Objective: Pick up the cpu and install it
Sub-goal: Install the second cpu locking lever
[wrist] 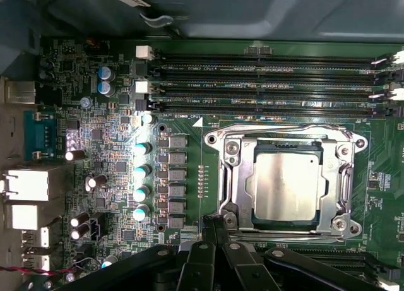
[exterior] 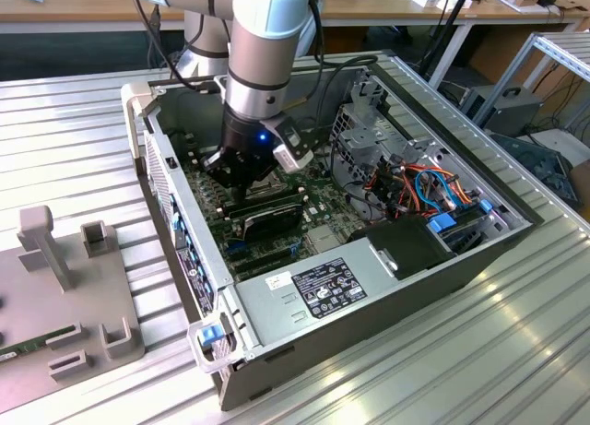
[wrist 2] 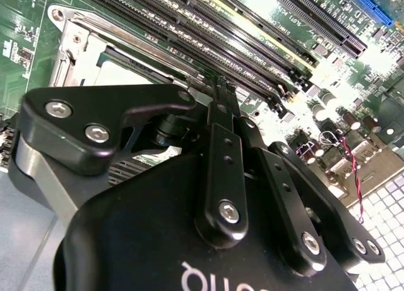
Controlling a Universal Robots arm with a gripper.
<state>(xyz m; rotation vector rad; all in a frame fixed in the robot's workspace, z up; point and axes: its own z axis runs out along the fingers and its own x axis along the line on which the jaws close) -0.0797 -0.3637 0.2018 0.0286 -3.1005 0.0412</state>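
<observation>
First wrist view: gripper (wrist: pixel 218 231) fingers drawn together to a point, nothing between them, tips just beside the socket frame (wrist: pixel 230 177) edge, not over the chip. The cpu (wrist: pixel 285 185) lies flat in the socket, silvery top facing up, sides square with the frame and roughly parallel to the memory slots (wrist: pixel 265 83); near-square, so no clear long axis. Frame sits around the chip; whether it is latched I cannot tell. Judgement: placing looks done, work is at the seating or locking stage; anything further calls for staying clear of the chip's top and the nearby capacitors (wrist: pixel 141 180). Exterior view: gripper (exterior: pixel 241 178) low inside the open computer case (exterior: pixel 277 314), over the motherboard (exterior: pixel 318 208).
</observation>
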